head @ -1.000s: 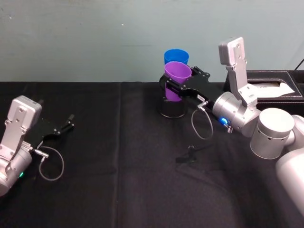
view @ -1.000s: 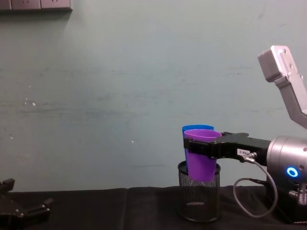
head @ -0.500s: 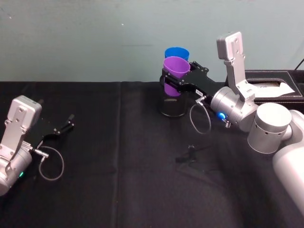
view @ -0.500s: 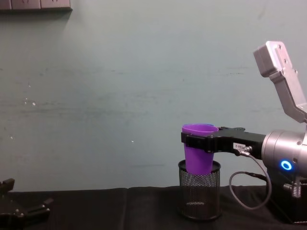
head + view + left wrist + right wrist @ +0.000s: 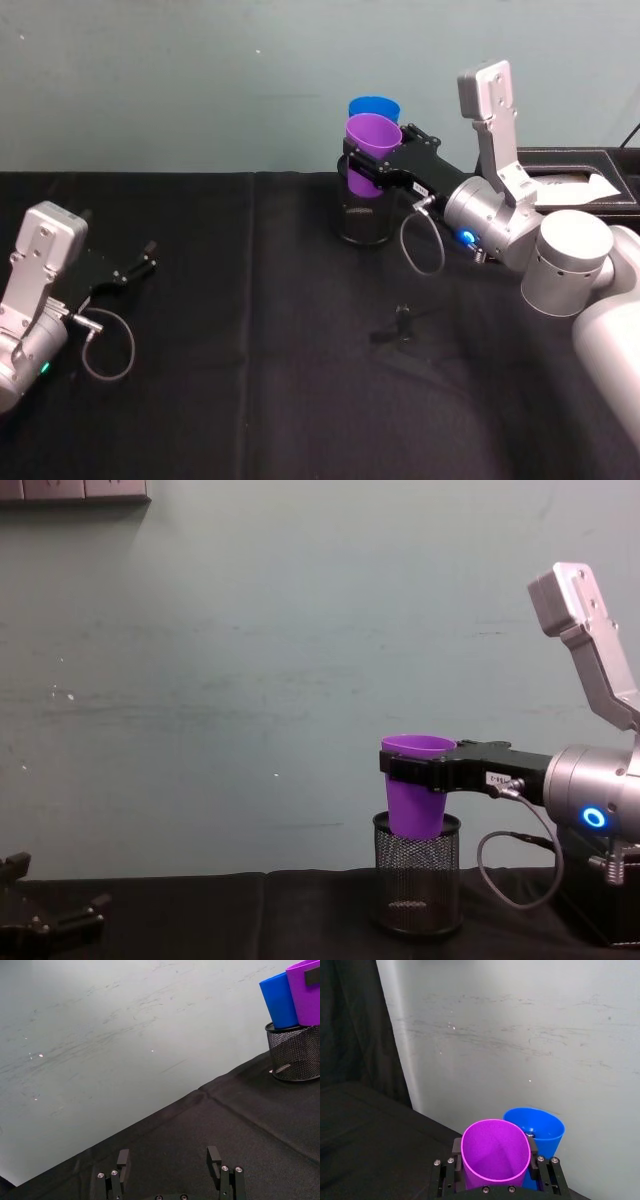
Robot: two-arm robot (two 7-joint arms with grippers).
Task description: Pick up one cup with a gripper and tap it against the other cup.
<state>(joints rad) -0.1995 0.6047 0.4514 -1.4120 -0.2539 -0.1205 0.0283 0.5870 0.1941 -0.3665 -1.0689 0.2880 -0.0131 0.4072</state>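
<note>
Our right gripper (image 5: 377, 158) is clamped around the purple cup (image 5: 374, 135) just below its rim, holding it upright with its base in front of the top edge of the black wire-mesh holder (image 5: 362, 228). The blue cup (image 5: 374, 106) stands on top of that holder, just behind the purple one; we cannot tell whether the two walls touch. Our left gripper (image 5: 167, 1160) sits low over the black tablecloth (image 5: 250, 380) on our left, fingers apart, idle. For the tap, we judge a short, level nudge toward the blue cup is best: keep the grip firm, meet wall to wall, and go gently, since the light holder could tip or slide
</note>
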